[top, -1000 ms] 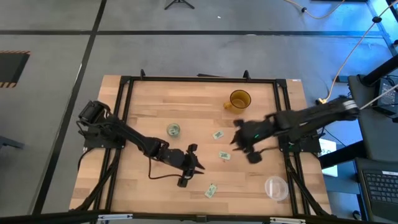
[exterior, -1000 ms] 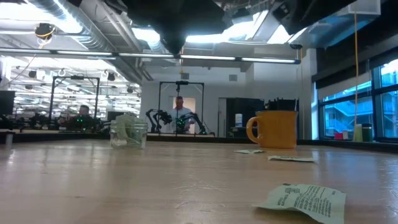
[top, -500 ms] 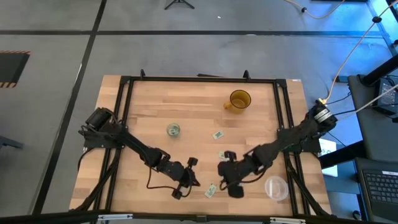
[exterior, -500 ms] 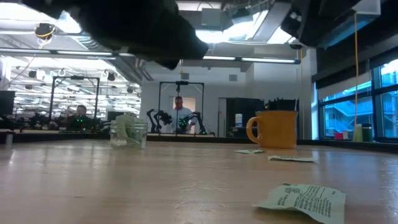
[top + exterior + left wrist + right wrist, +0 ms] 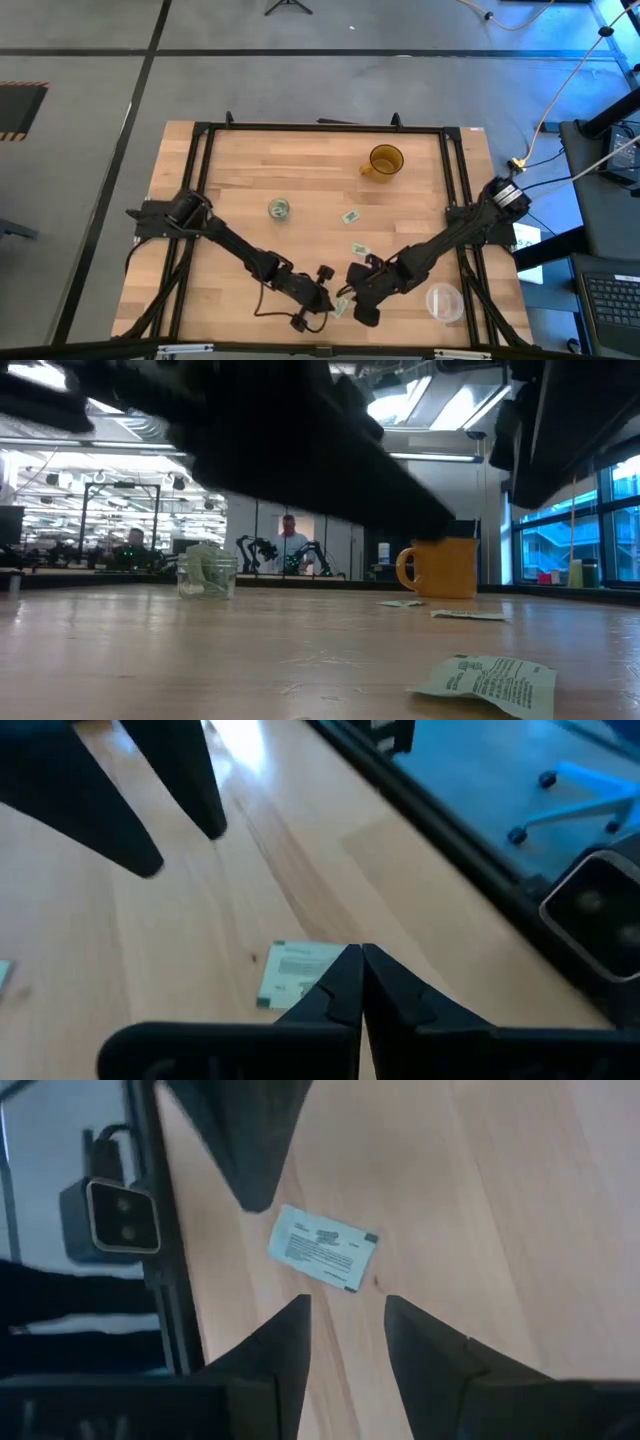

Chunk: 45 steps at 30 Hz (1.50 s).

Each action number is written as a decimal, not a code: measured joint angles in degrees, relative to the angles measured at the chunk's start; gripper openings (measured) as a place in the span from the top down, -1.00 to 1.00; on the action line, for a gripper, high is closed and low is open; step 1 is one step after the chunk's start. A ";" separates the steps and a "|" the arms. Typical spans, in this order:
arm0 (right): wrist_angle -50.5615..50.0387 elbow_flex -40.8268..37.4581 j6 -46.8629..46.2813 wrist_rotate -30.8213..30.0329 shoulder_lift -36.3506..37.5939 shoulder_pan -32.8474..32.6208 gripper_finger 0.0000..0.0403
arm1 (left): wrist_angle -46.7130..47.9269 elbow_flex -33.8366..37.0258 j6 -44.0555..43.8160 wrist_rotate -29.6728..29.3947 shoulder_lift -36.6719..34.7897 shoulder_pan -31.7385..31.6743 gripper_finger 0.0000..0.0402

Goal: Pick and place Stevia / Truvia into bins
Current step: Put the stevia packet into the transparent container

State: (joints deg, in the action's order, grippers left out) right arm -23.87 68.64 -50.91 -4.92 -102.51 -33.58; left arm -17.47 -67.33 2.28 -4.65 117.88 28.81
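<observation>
High view: both hands near the bottom-center packet (image 5: 340,307). Left hand (image 5: 318,297) pinched together, empty; right hand (image 5: 355,297) apart. Cup (image 5: 278,209) center-left has some; 3 packets left on worktop (image 5: 250,170), imo.

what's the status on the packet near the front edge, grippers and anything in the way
Left gripper shut, right gripper open, both over the front packet. Packet flat on table, ungrasped. Grippers crowd each other; glass cup far.

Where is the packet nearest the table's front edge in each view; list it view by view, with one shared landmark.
High view: packet at the front edge, between the left gripper and right gripper.
Low view: lower right, lying flat.
Left wrist view: just beyond the shut fingertips.
Right wrist view: beyond the open fingers.
Shared landmark: the bare wooden table.
</observation>
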 joint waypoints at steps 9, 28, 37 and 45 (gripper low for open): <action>-0.66 -0.01 -5.81 -0.78 -0.03 0.02 0.34 | 2.94 -3.02 3.65 -1.22 2.70 0.40 0.99; -3.37 -0.44 -17.57 -2.26 -0.03 0.04 0.34 | -1.21 -3.04 2.52 -6.00 5.53 2.53 0.99; 0.76 -0.44 -19.10 -2.09 -0.03 0.04 0.34 | -0.29 -3.02 2.47 -4.91 5.71 1.42 1.00; 0.54 -0.44 -19.15 -2.09 -0.03 0.04 0.34 | -0.14 -3.04 2.82 -4.47 5.71 1.44 0.99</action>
State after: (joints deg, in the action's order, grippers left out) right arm -23.33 68.20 -70.06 -7.01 -102.54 -33.54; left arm -17.60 -70.37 5.10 -9.11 123.59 30.26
